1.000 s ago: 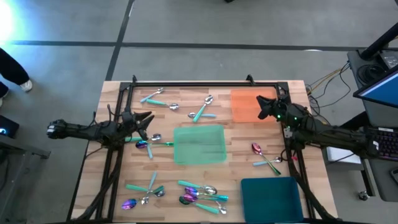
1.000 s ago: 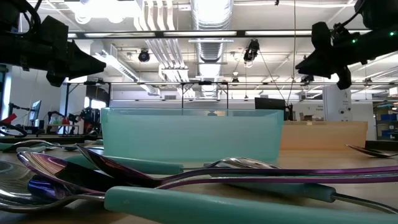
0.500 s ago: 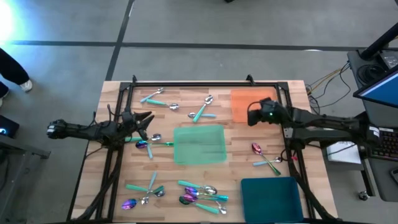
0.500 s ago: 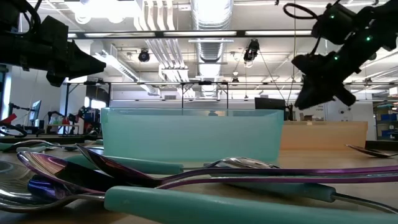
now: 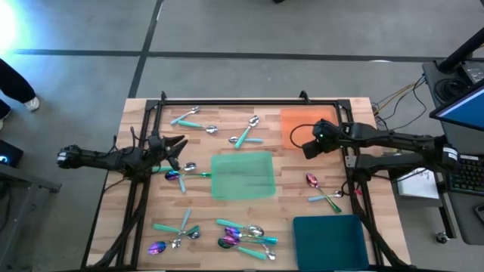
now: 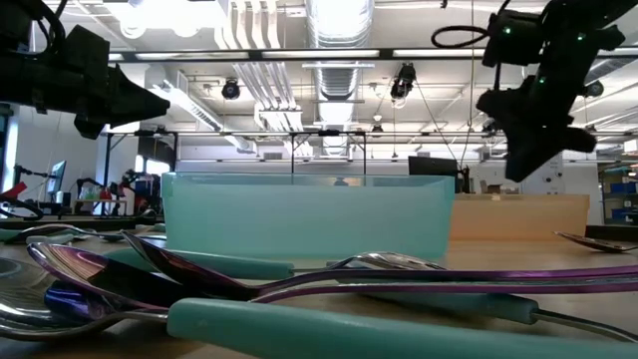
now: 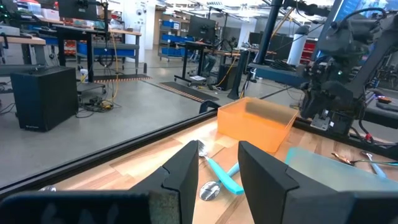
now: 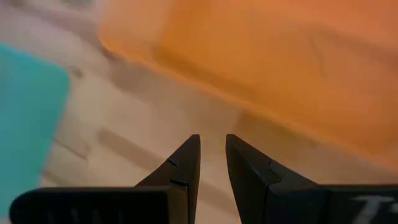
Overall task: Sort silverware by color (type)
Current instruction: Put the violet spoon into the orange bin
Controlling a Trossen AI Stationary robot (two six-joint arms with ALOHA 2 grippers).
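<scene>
The right hand, fingers a narrow gap apart and empty, hovers beside the orange tray; the nearest spoons lie nearer the table's front edge, crossed. The left hand, slightly open, waits.

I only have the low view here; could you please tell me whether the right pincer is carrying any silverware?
Observer: No. In the right wrist view, the right pincer has a narrow gap between its fingers and nothing in it.
Operator: Thank you. What is it over?
Observer: Seen from above, it hangs just off the middle of the orange tray's front edge.
Operator: And which silverware is closest to it?
Observer: A purple-headed spoon lies on the wood between the orange tray and the dark teal tray.
</scene>
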